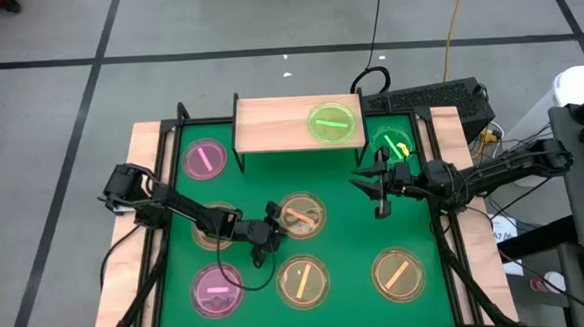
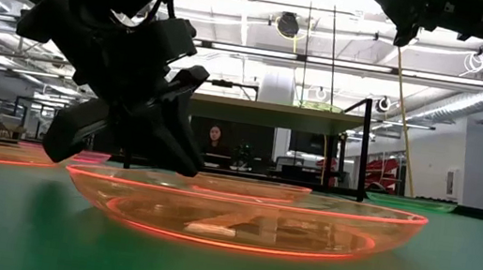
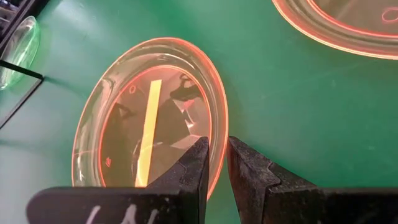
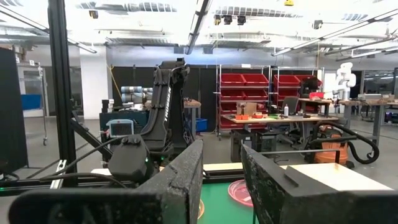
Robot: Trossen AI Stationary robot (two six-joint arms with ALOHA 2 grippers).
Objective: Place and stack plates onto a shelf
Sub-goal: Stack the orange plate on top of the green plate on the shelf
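The light-wood shelf (image 1: pixel 280 124) stands at the mat's far edge with a green plate (image 1: pixel 332 121) on its right half. Another green plate (image 1: pixel 391 143) lies on the mat to the shelf's right. Two pink plates (image 1: pixel 205 160) (image 1: pixel 218 287) and several amber plates lie flat on the green mat. My left gripper (image 1: pixel 271 235) (image 3: pixel 217 155) is low at the left rim of the centre amber plate (image 1: pixel 302 215) (image 3: pixel 149 118), part open around that rim. My right gripper (image 1: pixel 376 187) (image 4: pixel 222 168) hovers open and empty above the mat, near the shelf's right end. My left gripper straddles the centre amber plate's rim (image 3: pixel 214 177) on its left side, one finger (image 3: pixel 193 162) inside the dish and the other (image 3: pixel 249 168) outside. The fingers slant down from the table's left. The plate looks flat on the mat.
An amber plate (image 1: pixel 210 231) lies partly under my left arm. Two more amber plates (image 1: pixel 303 280) (image 1: pixel 398 275) sit along the near edge. The shelf's black legs (image 1: pixel 239 151) stand on the mat. A black frame (image 1: pixel 438 176) borders the mat; cables and boxes lie beyond the right side.
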